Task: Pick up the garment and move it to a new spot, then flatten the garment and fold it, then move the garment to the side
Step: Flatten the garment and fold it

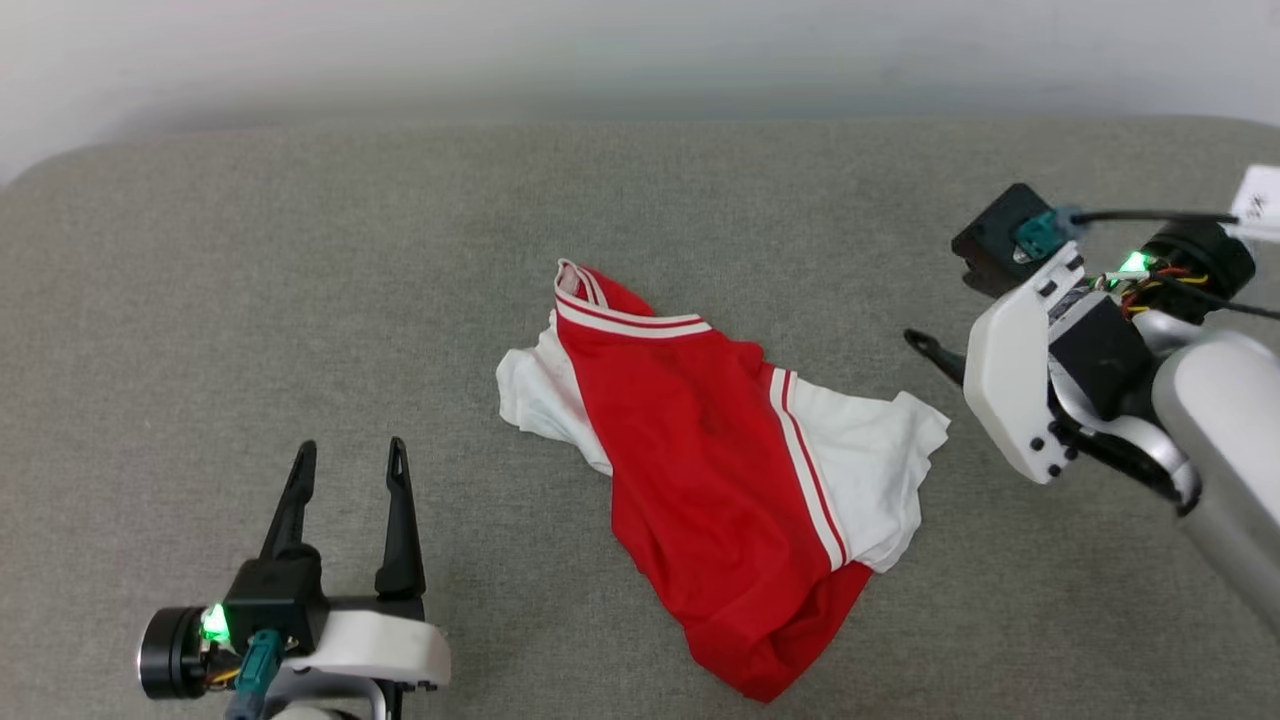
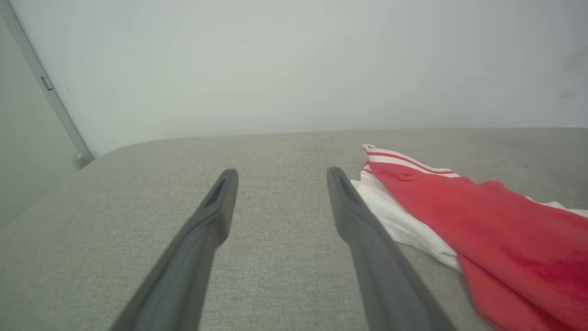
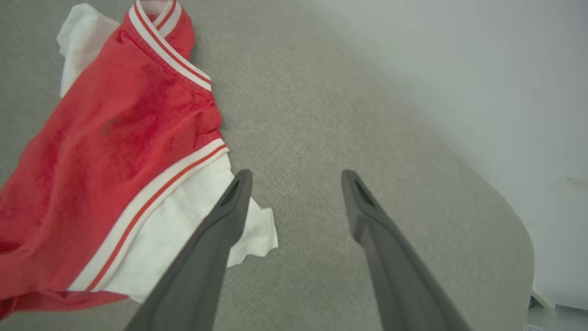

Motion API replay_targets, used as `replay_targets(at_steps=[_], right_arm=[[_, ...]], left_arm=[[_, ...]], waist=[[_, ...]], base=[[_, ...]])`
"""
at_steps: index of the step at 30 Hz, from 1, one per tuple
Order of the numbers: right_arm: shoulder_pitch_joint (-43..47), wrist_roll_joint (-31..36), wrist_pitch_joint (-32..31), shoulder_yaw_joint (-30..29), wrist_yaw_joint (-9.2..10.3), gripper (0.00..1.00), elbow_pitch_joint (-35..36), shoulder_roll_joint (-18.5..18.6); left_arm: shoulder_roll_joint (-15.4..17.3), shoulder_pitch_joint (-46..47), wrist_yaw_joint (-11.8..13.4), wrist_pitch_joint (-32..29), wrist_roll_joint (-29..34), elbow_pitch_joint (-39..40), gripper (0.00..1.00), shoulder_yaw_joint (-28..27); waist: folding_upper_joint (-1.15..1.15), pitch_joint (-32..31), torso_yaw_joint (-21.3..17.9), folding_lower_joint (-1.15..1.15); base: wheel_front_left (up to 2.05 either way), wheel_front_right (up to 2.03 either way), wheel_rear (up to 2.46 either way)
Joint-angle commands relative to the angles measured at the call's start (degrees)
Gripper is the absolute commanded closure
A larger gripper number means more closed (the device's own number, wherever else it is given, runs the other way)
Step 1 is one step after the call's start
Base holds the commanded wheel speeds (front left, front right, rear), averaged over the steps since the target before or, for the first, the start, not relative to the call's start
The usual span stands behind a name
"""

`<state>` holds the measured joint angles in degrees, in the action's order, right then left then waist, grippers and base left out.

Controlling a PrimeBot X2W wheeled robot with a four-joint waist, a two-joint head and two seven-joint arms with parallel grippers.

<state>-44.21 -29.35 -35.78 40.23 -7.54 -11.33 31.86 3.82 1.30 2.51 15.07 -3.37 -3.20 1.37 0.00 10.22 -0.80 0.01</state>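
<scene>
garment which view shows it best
Head view: the garment lies whole on the grey surface, both white sleeves and hem visible. The left wrist view catches its collar end and one sleeve; the right wrist view crops its hem.

The left pincer (image 1: pixel 351 447) and the right pincer (image 3: pixel 296 175) are each formed of two long, tapering dark grey fingers (image 2: pixel 367 239), with a narrow slot sunk near every tip. They are mounted on a black block (image 1: pixel 275 590) capped by a rounded white shell (image 1: pixel 1010 380), dotted on the right arm with dark screw holes. At each wrist a green light (image 1: pixel 214 622), a teal connector (image 1: pixel 1040 235) and thin coloured wires (image 1: pixel 1165 280) are seen. The right forearm (image 1: pixel 1225 450) is cased in pale grey.
</scene>
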Motion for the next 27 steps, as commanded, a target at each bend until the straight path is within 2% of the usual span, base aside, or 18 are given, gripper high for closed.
replay_targets(at_steps=[1, 5, 9, 14, 21, 23, 27], right_arm=[[-1.9, -2.0, -2.4, 1.6, 0.1, 0.0, 0.3, 1.5], [-7.0, -9.0, -12.9, 9.2, 0.08, 0.0, 0.5, 5.4], [-10.2, -12.9, -17.0, 13.6, 0.07, 0.0, -2.1, 6.3], [-11.5, -15.0, -16.9, 16.5, 0.07, 0.0, -7.3, 4.9], [-6.7, -16.7, -12.6, 23.1, 0.05, 0.0, -13.2, 1.5], [-7.0, -16.8, -9.8, 24.1, 0.01, 1.0, -13.4, 0.6], [-10.2, -18.0, -2.5, 21.8, 0.06, 1.0, -12.9, 2.3]], left_arm=[[-0.1, 1.2, -0.3, 0.2, 0.2, 0.2, 0.0, -0.1], [-0.3, 3.1, -0.7, 0.2, 0.4, 0.5, 0.0, 0.3], [-0.5, 5.5, -1.2, 0.2, 0.3, 0.5, 0.0, 0.9], [-0.8, 7.8, -1.3, 0.2, -0.2, 0.6, 0.0, 1.8], [-0.9, 8.4, -1.0, 0.2, -0.3, 0.3, 0.0, 1.7], [-0.9, 7.8, -0.9, 0.2, -0.1, 0.2, 0.0, 1.3], [-0.9, 7.2, -1.3, 0.2, 0.3, -0.4, 0.0, 0.9]], waist=[[0.0, 1.3, 0.6, -0.01], [0.0, 4.2, 1.5, -0.01], [0.0, 7.1, 3.0, -0.01], [0.0, 10.4, 4.9, -0.01], [0.0, 11.7, 5.5, -0.01], [0.0, 11.2, 4.9, -0.01], [0.0, 9.0, 3.9, -0.01]], base=[[0.0, 0.0, 0.0], [0.0, 0.0, 0.0], [0.0, 0.0, 0.0], [0.0, 0.0, 0.0], [0.0, 0.0, 0.0], [0.0, 0.0, 0.0], [0.0, 0.0, 0.0]])
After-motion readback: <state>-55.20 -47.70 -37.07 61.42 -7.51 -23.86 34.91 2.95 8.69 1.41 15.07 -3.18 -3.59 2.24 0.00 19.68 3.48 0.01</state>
